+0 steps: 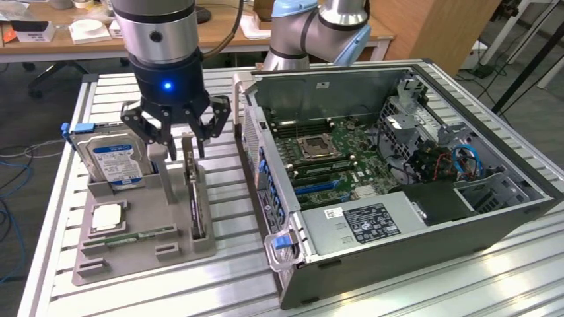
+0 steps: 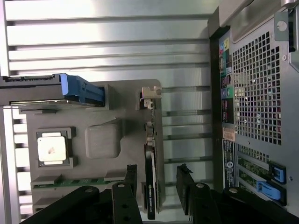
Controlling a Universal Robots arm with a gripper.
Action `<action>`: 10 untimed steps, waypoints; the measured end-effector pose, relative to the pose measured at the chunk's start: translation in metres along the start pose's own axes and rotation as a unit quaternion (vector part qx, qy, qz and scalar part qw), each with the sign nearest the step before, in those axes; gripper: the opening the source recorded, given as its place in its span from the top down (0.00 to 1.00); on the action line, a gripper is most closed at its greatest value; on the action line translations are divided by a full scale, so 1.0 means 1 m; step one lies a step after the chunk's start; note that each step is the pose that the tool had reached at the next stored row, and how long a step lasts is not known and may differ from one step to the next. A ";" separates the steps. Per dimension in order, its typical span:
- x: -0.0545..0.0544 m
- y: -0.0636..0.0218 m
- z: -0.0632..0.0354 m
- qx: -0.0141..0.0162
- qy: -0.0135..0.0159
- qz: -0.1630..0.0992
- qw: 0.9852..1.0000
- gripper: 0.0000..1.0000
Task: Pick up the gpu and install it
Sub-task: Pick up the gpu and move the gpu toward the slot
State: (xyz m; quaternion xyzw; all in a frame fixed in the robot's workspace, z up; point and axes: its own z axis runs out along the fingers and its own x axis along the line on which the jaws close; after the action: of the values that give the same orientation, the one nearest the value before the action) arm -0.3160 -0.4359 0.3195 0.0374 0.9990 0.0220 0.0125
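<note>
Ext view.
- PC case (image 1: 440, 257): side off, fills 3 o'clock.
- Grey parts tray (image 1: 132, 254): at 9.
- gpu (image 1: 195, 198): on edge in the tray slot nearest the case. Hard drive (image 1: 113, 158) at its 10.
- Gripper (image 1: 181, 135): spread wide, empty. Fingers (image 2: 132, 184) straddle the card's top edge.
- Grasp step, I judge: keep card centred btwn pads, square to its flat faces.
- Slatted alu table (image 1: 220, 290).
- Desk (image 1: 220, 33) at 12, floor cables (image 1: 13, 162) at 9.

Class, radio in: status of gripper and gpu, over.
Status: gripper open, astride top of gpu. It stands upright in grey holder, unlifted. Beside it, hard drive, clear of gripper.
</note>
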 end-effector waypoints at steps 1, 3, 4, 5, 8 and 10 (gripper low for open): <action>0.000 0.0000 0.0004 0.000 0.000 0.000 1.000 0.53; 0.000 -0.0001 0.0012 0.000 0.000 0.000 1.000 0.53; 0.000 -0.0001 0.0017 0.000 0.000 0.000 1.000 0.53; 0.000 -0.0001 0.0021 0.000 0.000 0.000 1.000 0.53; 0.000 -0.0002 0.0033 0.000 0.000 0.000 1.000 0.53; 0.000 -0.0002 0.0042 0.000 0.000 0.000 1.000 0.53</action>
State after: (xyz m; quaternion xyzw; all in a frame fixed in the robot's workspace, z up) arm -0.3160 -0.4359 0.3153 0.0374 0.9990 0.0220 0.0125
